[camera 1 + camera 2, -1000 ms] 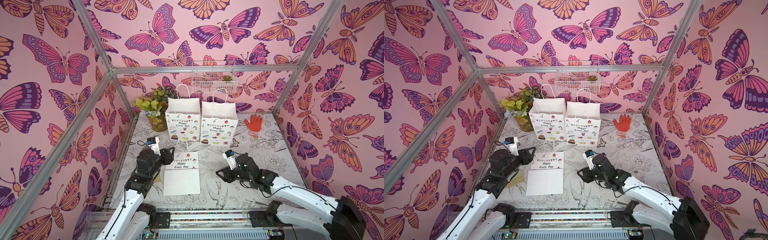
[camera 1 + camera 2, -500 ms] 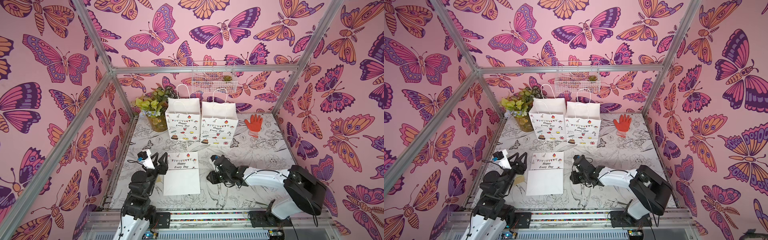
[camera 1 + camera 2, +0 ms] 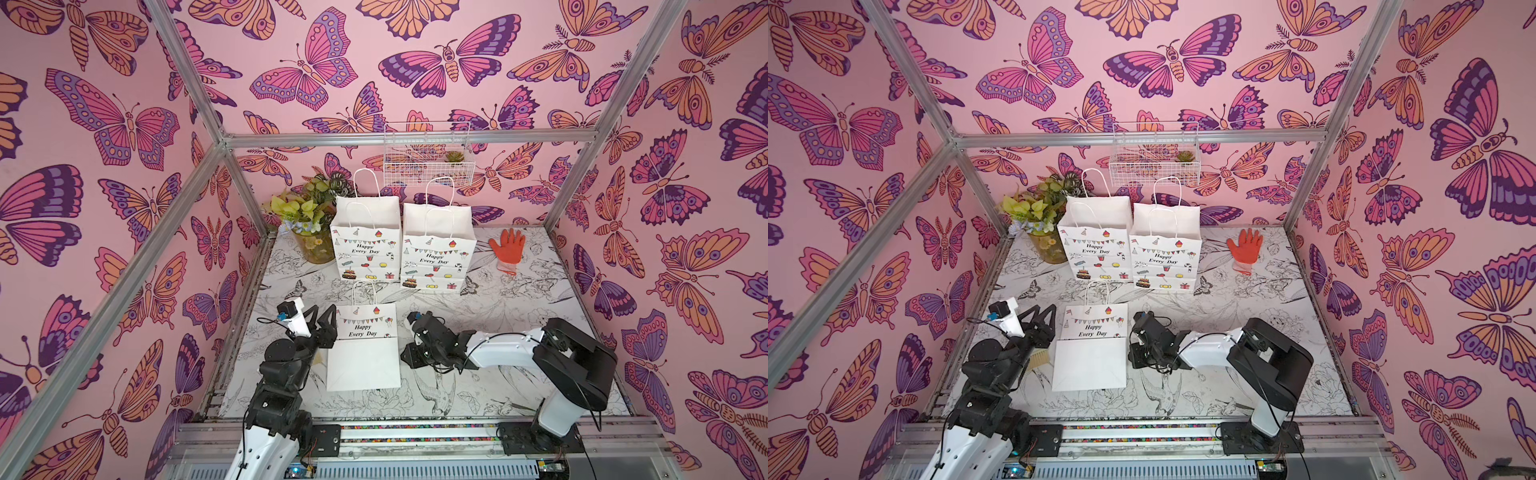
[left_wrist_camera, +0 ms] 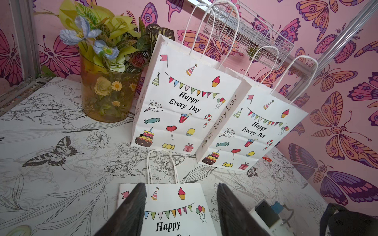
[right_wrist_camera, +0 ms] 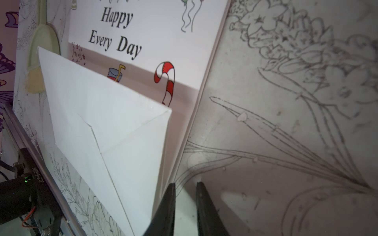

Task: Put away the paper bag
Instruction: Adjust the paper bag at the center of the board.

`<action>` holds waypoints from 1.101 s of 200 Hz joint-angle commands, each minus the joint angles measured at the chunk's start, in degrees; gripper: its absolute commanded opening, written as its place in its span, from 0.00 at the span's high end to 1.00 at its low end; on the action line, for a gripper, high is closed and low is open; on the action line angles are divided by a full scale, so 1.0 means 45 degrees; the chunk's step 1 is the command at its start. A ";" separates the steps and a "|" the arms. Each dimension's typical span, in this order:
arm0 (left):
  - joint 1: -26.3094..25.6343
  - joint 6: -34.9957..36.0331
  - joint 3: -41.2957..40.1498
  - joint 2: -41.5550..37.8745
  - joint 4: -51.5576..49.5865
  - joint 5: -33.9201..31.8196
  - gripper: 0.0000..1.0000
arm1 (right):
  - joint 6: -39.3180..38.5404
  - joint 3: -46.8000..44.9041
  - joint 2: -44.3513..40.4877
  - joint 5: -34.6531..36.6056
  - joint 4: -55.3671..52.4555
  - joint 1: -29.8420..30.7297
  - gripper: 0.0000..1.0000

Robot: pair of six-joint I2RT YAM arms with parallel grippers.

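Bag (image 3: pixel 363 353) lies flat on the desk (image 3: pixel 519 316) between the two arms, handles toward the back wall, its plain bottom flap folded up over the lower print. The left hand (image 3: pixel 323 311) hovers just beside the bag's left edge, near the printed top, spread wide and holding nothing. The right hand (image 3: pixel 409 358) sits low at the bag's right edge. It is nearly closed, with a thin gap left and nothing in it.

The desk is covered in black-and-white flower and bird drawings, and the walls are pink with big butterflies. At the back stand two upright bags (image 3: pixel 365 249) side by side, with a vase (image 3: pixel 309 249) of flowers to their left and an orange glove (image 3: pixel 508 249) to their right. A wire basket (image 3: pixel 426 160) hangs on the wall above.

From the right wrist, the flap (image 5: pixel 114 122) is seen lifted off the bag's face, and a brush (image 5: pixel 38 77) lies beyond the bag. In both top views the left arm hides most of that brush. The left wrist view shows the bag's top between the spread fingers (image 4: pixel 135 204).
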 commanded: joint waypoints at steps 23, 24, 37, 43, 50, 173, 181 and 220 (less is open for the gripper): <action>-0.0048 -0.0203 -0.0129 0.0103 0.0527 0.0210 0.42 | -0.0072 0.0353 0.0473 0.0024 -0.0092 0.0140 0.78; -0.0048 -0.0204 -0.0134 0.0103 0.0528 0.0210 0.42 | -0.0072 0.0356 0.0474 0.0023 -0.0102 0.0140 0.78; -0.0057 -0.0242 -0.0129 0.0151 0.0584 0.0263 0.42 | -0.0121 0.0449 0.0570 0.0096 -0.0167 0.0140 0.78; -0.0053 -0.0259 -0.0139 0.0180 0.0611 0.0286 0.42 | -0.0160 0.0508 0.0639 0.0117 -0.0228 0.0140 0.78; -0.0047 -0.0278 -0.0129 0.0220 0.0636 0.0306 0.42 | -0.0188 0.0580 0.0702 0.0176 -0.0267 0.0141 0.78; -0.0051 -0.0322 -0.0138 0.0221 0.0682 0.0475 0.42 | -0.0511 0.1692 0.1727 0.1179 -0.1208 0.0150 0.78; -0.0047 -0.0322 -0.0139 0.0221 0.0687 0.0481 0.42 | -0.0539 0.1753 0.1742 0.1320 -0.1324 0.0140 0.78; -0.0055 -0.0303 0.0036 0.0296 0.0628 0.0771 0.41 | -0.1003 0.1258 0.0486 0.2675 -0.1623 0.0169 0.71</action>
